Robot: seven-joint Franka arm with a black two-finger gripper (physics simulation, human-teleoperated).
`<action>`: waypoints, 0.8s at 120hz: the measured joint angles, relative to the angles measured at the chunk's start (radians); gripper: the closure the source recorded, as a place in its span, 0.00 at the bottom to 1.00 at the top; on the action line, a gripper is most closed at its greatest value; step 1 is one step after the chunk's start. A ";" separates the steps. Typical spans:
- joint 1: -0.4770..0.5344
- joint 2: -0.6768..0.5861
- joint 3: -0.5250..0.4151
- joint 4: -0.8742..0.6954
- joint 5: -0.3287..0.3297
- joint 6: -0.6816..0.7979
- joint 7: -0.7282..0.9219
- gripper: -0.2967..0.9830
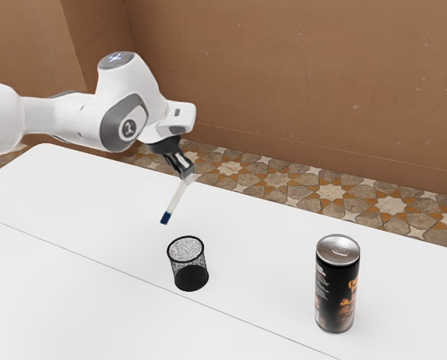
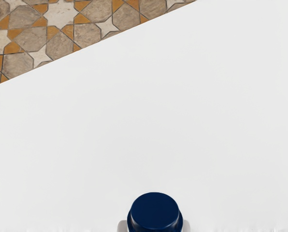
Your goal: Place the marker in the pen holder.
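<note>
Aloft, gripper closed around marker, pen holder upright, tall can well apart

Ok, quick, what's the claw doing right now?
Claw: closed on the white marker, holding it up in the air, tilted, blue end down.

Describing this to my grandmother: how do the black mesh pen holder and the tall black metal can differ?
The pen holder is squat, the can tall. The holder is open-topped; the can has a silver lid and orange print. Both are black, round and upright.
</note>
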 joint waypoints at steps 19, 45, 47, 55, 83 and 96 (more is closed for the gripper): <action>0.002 -0.050 -0.021 -0.077 -0.046 0.014 -0.013 0.85; -0.006 -0.067 -0.051 -0.101 -0.085 0.033 -0.028 0.85; -0.008 -0.067 -0.051 -0.104 -0.087 0.035 -0.028 0.85; -0.012 -0.067 -0.053 -0.116 -0.093 0.042 -0.032 0.85; -0.005 -0.057 -0.061 -0.150 -0.108 0.072 -0.042 0.85; -0.004 -0.053 -0.065 -0.158 -0.112 0.086 -0.046 0.85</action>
